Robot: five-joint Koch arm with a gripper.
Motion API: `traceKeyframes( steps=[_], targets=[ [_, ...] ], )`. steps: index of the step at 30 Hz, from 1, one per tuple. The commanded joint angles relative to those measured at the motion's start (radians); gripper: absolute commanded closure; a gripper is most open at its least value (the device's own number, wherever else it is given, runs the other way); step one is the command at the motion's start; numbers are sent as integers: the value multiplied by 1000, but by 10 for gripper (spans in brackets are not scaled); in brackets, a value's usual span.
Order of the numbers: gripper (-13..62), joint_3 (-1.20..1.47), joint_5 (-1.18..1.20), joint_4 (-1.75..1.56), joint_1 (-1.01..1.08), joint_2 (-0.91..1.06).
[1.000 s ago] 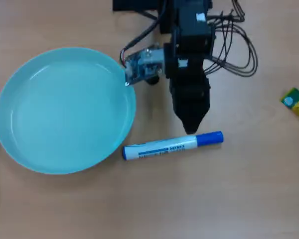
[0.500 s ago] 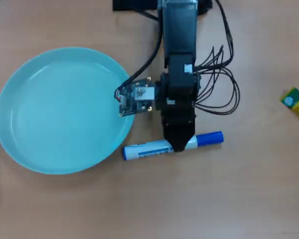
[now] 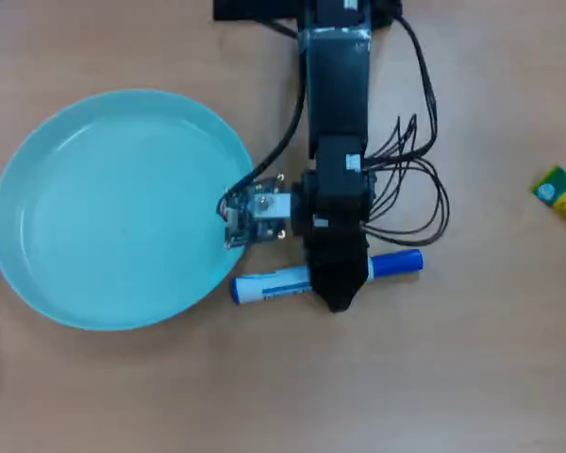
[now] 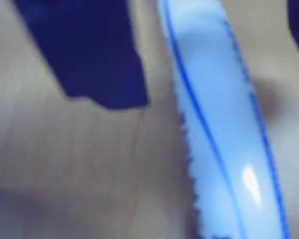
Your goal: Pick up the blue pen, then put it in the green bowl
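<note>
The black hand [image 3: 338, 294] is straddling the white-barrelled, blue-capped marker pen [image 3: 278, 283], fingers parted around it; the pen is lying on the wooden worktop [image 3: 434, 377] just beside the wide, glossy aqua-green bowl [image 3: 38, 274].

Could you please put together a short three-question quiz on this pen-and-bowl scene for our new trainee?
1. True or false: the blue pen already lies inside the green bowl.
2. In the overhead view, the pen's blue cap points: A) toward the bowl, B) away from the bowl, to the right, C) straight at the arm's base.
3. What lies near the right edge of the overhead view?

Key
1. False: it lies on the table just outside the rim, with the gripper over its middle.
2. B.
3. A small yellow-green object with a pale blue round spot.
</note>
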Motion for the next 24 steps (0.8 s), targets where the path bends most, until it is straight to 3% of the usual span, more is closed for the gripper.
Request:
traceKeyframes(
  steps=[1,13,17,22,24],
  targets=[
    [138,-78,-15,5,5,6],
    [166,-77,-15,5,15,-31],
    [307,-77,-17,-2,15,-43],
    [562,-75,-18,-3,15,-46],
    [576,-72,-17,-3,15,-46]
  ],
)
